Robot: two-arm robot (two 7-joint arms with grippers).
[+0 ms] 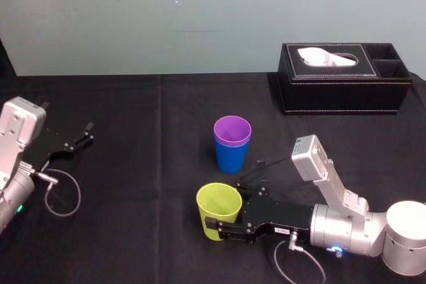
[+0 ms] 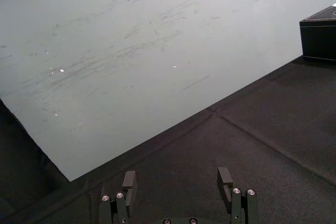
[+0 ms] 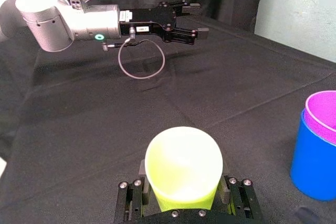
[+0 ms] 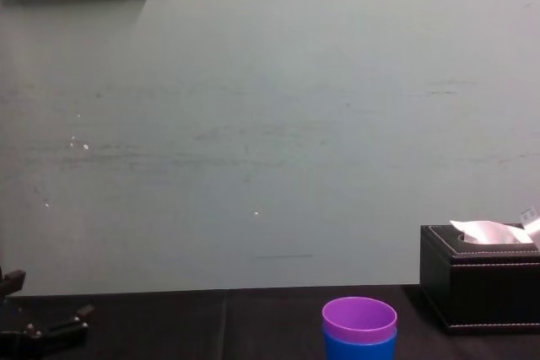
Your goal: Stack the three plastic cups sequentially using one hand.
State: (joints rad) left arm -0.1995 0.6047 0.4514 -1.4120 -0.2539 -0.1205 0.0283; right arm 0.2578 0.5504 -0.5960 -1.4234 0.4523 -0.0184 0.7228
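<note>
The yellow-green cup (image 1: pixel 218 207) stands upright near the table's front, right of centre. My right gripper (image 1: pixel 224 215) reaches in from the right, and its fingers press the cup's wall on both sides. The right wrist view looks down into this cup (image 3: pixel 182 174) between the gripper's (image 3: pixel 184 180) fingers. Behind it the purple cup (image 1: pixel 232 131) is nested inside the blue cup (image 1: pixel 231 157), both upright at mid-table; the chest view shows the purple cup (image 4: pixel 359 319) and blue cup (image 4: pixel 359 350) too. My left gripper (image 1: pixel 85 134) rests open at the far left, with nothing between its fingers (image 2: pixel 129 181).
A black tissue box (image 1: pixel 343 81) with a white tissue stands at the back right. A black cloth (image 1: pixel 146 164) covers the table. A grey cable loop (image 1: pixel 63 194) lies beside the left arm. A pale wall rises behind the table.
</note>
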